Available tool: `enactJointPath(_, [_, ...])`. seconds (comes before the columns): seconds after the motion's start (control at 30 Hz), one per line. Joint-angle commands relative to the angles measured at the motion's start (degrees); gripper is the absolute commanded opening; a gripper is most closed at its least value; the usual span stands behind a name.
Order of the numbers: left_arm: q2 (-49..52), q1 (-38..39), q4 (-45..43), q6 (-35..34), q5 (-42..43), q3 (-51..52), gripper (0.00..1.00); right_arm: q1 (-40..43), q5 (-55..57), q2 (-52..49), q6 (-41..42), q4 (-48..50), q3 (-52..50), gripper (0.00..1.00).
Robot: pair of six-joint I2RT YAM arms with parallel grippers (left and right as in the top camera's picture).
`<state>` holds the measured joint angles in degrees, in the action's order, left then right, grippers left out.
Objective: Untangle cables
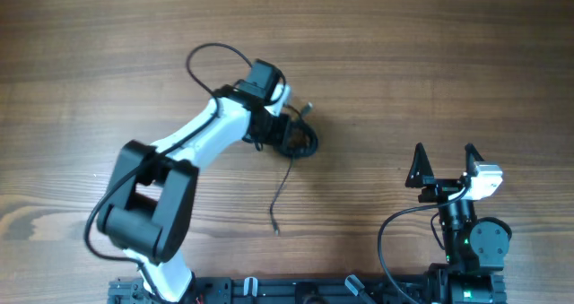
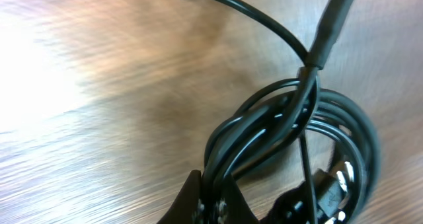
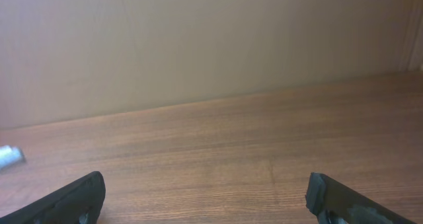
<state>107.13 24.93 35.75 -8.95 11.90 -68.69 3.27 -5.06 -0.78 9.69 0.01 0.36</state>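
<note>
Left finger (image 2: pixel 198 201) is closest to the lens, a dark wedge at the bottom of the left wrist view with glossy strands against it. My left gripper (image 2: pixel 251 207) has its jaws drawn in narrow, and strands of the cables (image 2: pixel 353 115) pass between them; it looks clamped on the bundle. The second finger is blurred behind the wires.

The coil sits just beyond the jaws: several black loops lifted just off the table (image 2: pixel 99 118). One strand crosses over the top, and a thicker sleeve (image 2: pixel 330 26) slants up out of frame.

In the overhead view, my left gripper (image 1: pixel 289 135) is over the cables (image 1: pixel 303 144), a little left of centre on the table (image 1: pixel 404 53). A loose tail (image 1: pixel 283 183) leaves the coil and runs toward my base edge, drifting slightly left. Its long axis goes roughly far-to-near, and its connector tip (image 1: pixel 274 226) points at the near edge. A second short end (image 1: pixel 307 108) pokes out on the far side of the coil.

My right gripper (image 1: pixel 444 156) is well apart from the cables, on the right near the base. Its jaws are spread wide and hold nothing. In the right wrist view, my right gripper (image 3: pixel 208 197) shows both fingertips at the bottom corners.

The surface is brown wood grain, with glare at the left of the left wrist view. A plain beige wall (image 3: pixel 198 45) is behind the table (image 3: pixel 231 145). A small pale object (image 3: pixel 10 156) is at the left edge, too cut off to identify.
</note>
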Motion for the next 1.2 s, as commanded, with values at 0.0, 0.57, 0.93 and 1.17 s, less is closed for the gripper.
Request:
enactJointPath(0.0, [-4.7,-2.12,1.42,-12.7,-5.05,-1.53,0.04,0.13,0.35,0.5,-0.68,0.24,-0.09,1.0])
enactJointPath(0.57, [-15.32,-3.82,2.82,-2.58,-2.21,-1.53,0.04,0.13,7.23,-0.13,90.95,0.52,-0.07,1.0])
enactJointPath(0.93, [-15.32,-3.82,4.52,14.01,25.94,-1.53,0.04,0.13,-15.67,-21.66,49.96,1.31,3.15,1.0])
enactJointPath(1.17, [-15.32,-3.85,0.87,7.5,29.57,-1.53,0.04,0.13,-33.99,-47.71,40.06,2.51,21.35,1.0])
